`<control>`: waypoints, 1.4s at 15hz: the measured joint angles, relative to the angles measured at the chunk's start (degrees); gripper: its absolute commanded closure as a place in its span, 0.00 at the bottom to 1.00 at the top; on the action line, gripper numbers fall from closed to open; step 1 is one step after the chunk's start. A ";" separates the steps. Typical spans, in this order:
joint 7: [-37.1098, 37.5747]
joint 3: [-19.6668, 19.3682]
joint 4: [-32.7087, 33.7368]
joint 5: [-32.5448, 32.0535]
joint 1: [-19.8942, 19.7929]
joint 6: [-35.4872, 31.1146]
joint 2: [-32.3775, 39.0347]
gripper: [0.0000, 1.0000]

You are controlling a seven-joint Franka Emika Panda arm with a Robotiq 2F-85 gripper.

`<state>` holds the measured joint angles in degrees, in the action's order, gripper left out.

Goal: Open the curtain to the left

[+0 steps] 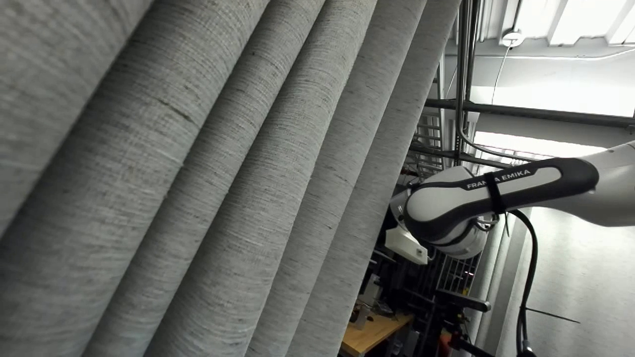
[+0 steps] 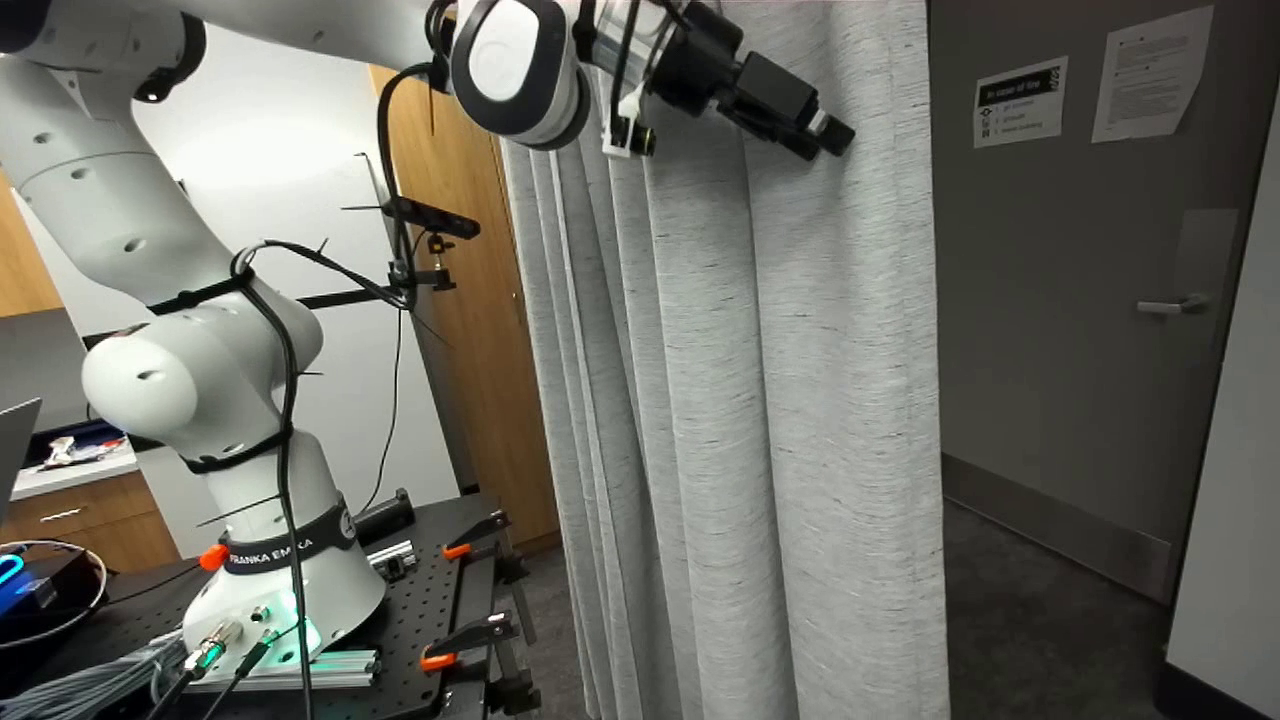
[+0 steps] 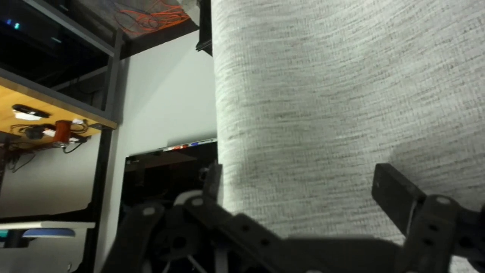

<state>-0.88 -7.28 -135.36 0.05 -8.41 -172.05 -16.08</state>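
Observation:
The grey pleated curtain (image 1: 258,163) fills much of an exterior view and hangs in deep folds in an exterior view (image 2: 850,400). In the wrist view the curtain (image 3: 322,102) lies right in front of the jaws. My gripper (image 3: 299,185) is open. Its left finger is at the curtain's edge and its right finger is over the fabric. In an exterior view the gripper (image 2: 825,138) is at the upper part of the curtain, close to the free edge. I cannot tell whether the fingers touch the cloth. In an exterior view the curtain hides the gripper.
A grey door (image 2: 1060,330) with a handle stands beyond the curtain's edge. A wooden cabinet (image 2: 470,330) stands behind the arm. The arm's base stands on a black table (image 2: 420,570) with clamps. A wooden desk (image 1: 377,332) and a black screen (image 3: 166,167) show beyond the curtain.

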 measured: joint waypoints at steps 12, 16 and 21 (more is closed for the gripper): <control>-33.16 -22.24 12.56 23.97 17.21 19.04 3.62 0.00; -48.29 -26.75 17.28 36.27 21.45 30.15 5.85 0.00; -55.82 -21.18 22.50 41.62 12.92 40.96 11.70 0.37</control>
<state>-56.70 -28.46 -112.86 41.66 4.51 -131.09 -4.38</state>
